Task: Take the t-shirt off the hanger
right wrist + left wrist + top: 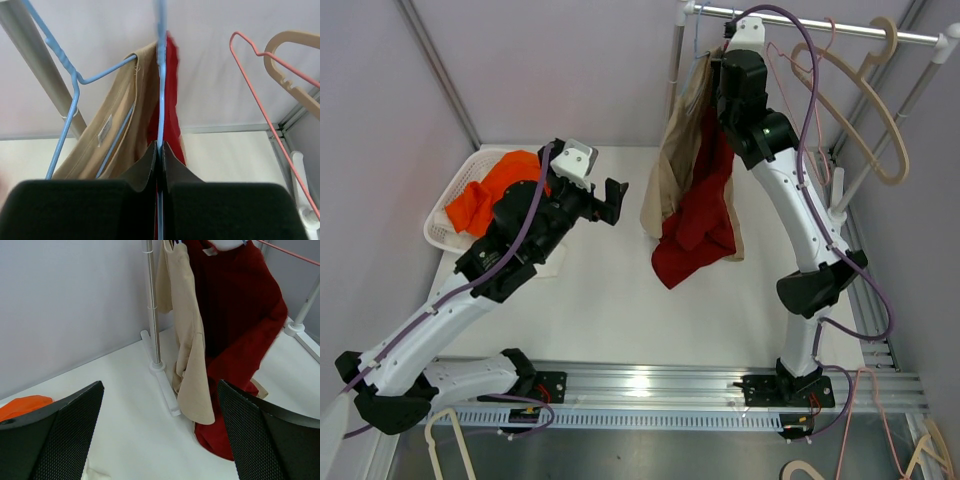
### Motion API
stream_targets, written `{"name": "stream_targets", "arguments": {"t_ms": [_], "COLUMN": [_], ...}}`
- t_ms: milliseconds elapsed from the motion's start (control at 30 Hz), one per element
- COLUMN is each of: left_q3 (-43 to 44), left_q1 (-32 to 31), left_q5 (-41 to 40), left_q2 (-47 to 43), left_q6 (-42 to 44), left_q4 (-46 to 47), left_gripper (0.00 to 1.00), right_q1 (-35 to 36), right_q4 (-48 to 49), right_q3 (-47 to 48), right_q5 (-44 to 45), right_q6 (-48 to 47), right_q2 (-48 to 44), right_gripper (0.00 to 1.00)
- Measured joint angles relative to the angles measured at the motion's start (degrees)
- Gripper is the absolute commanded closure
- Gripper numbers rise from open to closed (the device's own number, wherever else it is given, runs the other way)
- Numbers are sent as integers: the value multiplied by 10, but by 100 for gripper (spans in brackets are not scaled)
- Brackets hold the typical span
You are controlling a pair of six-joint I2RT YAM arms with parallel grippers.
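"Well, where did the red t-shirt [695, 215] hang as you stood there?"

"At the far edge of the counter, right of middle, on the rail [820, 25]. It drooped just beside a beige garment [672, 150], the two touching, and its lower folds reached the counter top."

"And the right gripper [160, 147]?"

"It was raised to the rail, jaws pinched tight on the thin wire of a blue hanger [161, 75], with the red cloth directly behind that wire. A pink wire hanger [260, 100] and a wooden hanger [865, 110] hung further toward the right edge."

"The left gripper [617, 203]?"

"It was held above the middle of the counter, jaws spread wide and holding nothing, pointed at the two garments but well apart from them."

"Anything else?"

"A white basket [445, 215] sat in the far-left corner, with an orange cloth [490, 190] lying in it."
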Motion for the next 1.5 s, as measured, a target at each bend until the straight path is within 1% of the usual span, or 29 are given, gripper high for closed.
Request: {"name": "stream_targets", "arguments": {"t_ms": [233, 567, 733, 900, 1100, 1200, 1267, 1333, 1500], "left_q3": [-5, -5, -5, -16, -19, -19, -25, -45, -146], "left_q1": [-1, -11, -31, -87, -151, -176, -204, -241, -356], "left_q5": [2, 5, 5, -9, -36, -48, -57, -63, -67], "left_q2": [0, 0, 0, 1, 10, 14, 14, 13, 12], "left_q6": [0, 0, 2, 30, 65, 71, 81, 105, 194], "left_q4": [4, 7, 9, 40, 76, 90, 109, 151, 280], "left_gripper": [0, 0, 0, 0, 0, 1, 0, 1, 1], "right_q1": [2, 2, 2, 8, 30, 35, 35, 35, 58], "right_q4": [16, 36, 45, 46, 70, 67, 64, 56, 13], "right_q3": [0, 5, 5, -1, -92, -114, -150, -190, -257], "right_q5": [42, 47, 47, 47, 56, 58, 59, 61, 88], "right_q6": [-26, -55, -70, -74, -81, -66, -48, -23, 51], "right_q2": [5, 4, -6, -44, -162, -206, -244, -278, -332], "right_gripper": [100, 100, 100, 100, 100, 100, 100, 100, 100]}}
